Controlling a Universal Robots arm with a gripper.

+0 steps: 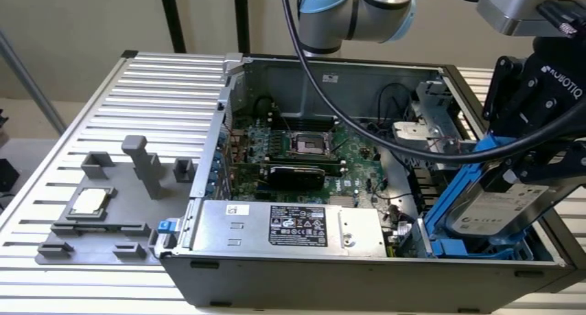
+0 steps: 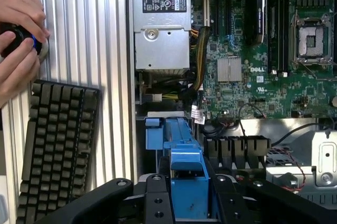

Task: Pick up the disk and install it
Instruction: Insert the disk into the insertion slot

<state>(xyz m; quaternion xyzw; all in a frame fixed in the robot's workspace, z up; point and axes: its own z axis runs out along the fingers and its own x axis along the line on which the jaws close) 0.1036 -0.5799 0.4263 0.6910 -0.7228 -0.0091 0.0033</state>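
a slatted table (image 1: 137, 82) carries an open computer case (image 1: 366, 277). at the exterior view's right the gripper (image 1: 529, 171) is clamped on the disk (image 1: 490, 208), which stands tilted in its blue frame, low end inside the case. a small chip (image 1: 90, 202) lies outside, on the exterior view's left.

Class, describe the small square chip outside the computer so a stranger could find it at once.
Start at the open computer case; at the exterior view's left a grey fixture plate lies on the slatted table. The chip lies flat on it, the only shiny silver square among dull grey blocks and a post.
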